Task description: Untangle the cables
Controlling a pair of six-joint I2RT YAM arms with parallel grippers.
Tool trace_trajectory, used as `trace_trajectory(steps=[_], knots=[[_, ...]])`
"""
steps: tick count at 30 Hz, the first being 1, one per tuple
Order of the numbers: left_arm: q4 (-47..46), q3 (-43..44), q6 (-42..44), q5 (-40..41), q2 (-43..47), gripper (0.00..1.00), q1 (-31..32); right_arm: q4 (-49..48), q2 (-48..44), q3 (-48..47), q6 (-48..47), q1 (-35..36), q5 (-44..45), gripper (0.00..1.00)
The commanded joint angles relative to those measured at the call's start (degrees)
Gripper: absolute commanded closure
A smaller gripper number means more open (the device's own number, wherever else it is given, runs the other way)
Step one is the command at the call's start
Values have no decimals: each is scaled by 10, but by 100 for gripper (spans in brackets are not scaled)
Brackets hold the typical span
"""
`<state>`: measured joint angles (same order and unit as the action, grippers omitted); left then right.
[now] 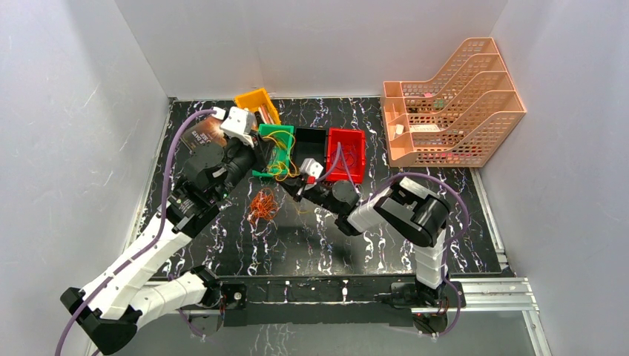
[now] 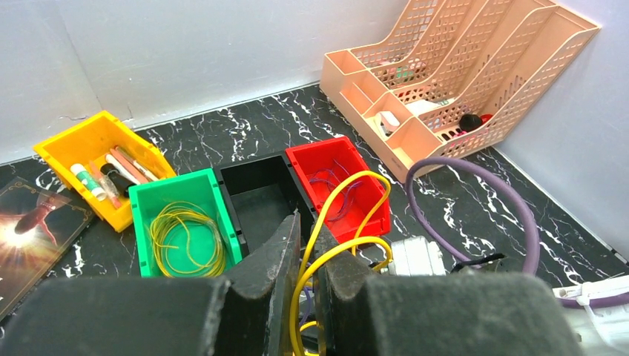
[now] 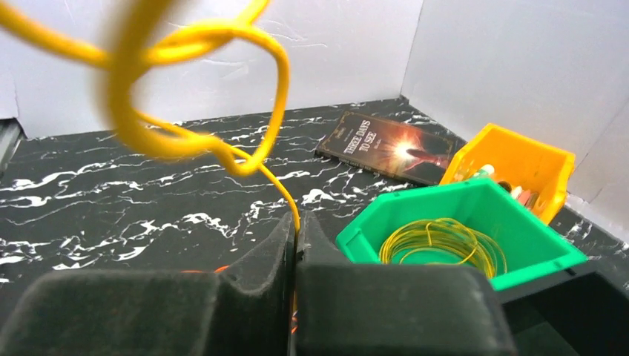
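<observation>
Right claw [image 3: 297,226] tight on yellow cable [image 3: 278,81]

Table [image 1: 415,222]: black top with white marble veining, enclosed by plain white walls [image 1: 319,44].
Bins: four small open plastic bins near the back, left to right yellow [image 2: 74,144], green [image 2: 174,194], black [image 2: 259,196], red [image 2: 319,152]; the last three sit side by side and touch.
Yellow bin: angled, holding pens and markers.
Book [image 3: 389,144]: lying flat beside the yellow bin, dark cover with a bright burst of light, titled "Three Days to See".
File organiser [image 2: 475,44]: peach, latticed, slanted slots, at the back right, a few small items inside.
</observation>
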<state>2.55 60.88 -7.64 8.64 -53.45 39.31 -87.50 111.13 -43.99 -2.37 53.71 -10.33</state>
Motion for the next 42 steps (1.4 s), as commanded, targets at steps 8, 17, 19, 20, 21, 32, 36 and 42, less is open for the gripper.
trace_trajectory(steps=[8, 17, 19, 20, 21, 32, 36, 42], knots=[[3, -29, -15, 113, 47, 100, -3, 68, -162, 178, 83, 1, 177, 100], [4, -40, 16, 198, 44, 100, -3, 409, -387, 287, 219, 1, 318, 100], [2, -36, 30, 216, 46, 100, -3, 447, -419, 313, 261, 1, 355, 100], [1, -34, 39, 225, 48, 100, -3, 463, -433, 324, 279, 1, 373, 100], [0, -30, 45, 236, 49, 100, -3, 476, -445, 334, 291, 1, 386, 100], [15, -20, 84, 246, 43, 100, -3, 558, -513, 353, 299, 1, 444, 100], [41, -58, 16, 207, 27, 100, -3, 653, -572, 318, 289, 0, 473, 100], [67, -131, -80, 171, -11, 100, -3, 842, -623, 229, 327, 1, 455, 98]])
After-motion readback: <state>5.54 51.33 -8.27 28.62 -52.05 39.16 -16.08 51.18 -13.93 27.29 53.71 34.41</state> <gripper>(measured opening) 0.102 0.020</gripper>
